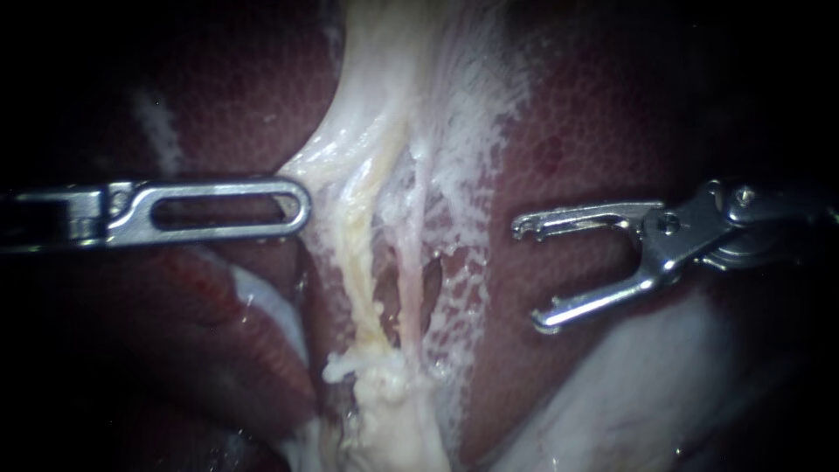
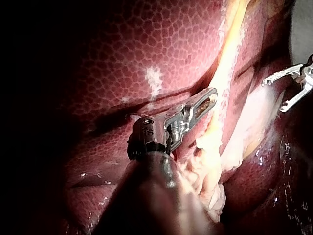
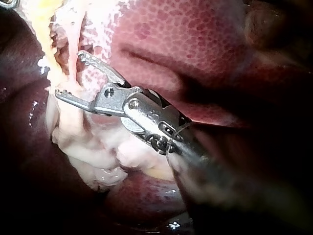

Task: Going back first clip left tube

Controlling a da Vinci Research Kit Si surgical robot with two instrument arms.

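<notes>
Our right instrument [image 1: 531,275] hangs over the liver [image 1: 568,131] with its jaws wide apart and empty. The left tube [image 1: 360,262] lies leftward of them, past the thinner right tube [image 1: 409,262], and runs crosswise to their reach. Our left instrument [image 1: 304,206] sits nearer it; only its wrist view shows those jaws together.

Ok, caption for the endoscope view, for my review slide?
Endoscope view: left instrument at the pale tissue's edge, right instrument open and clear of the tubes, liver on both sides.
</notes>
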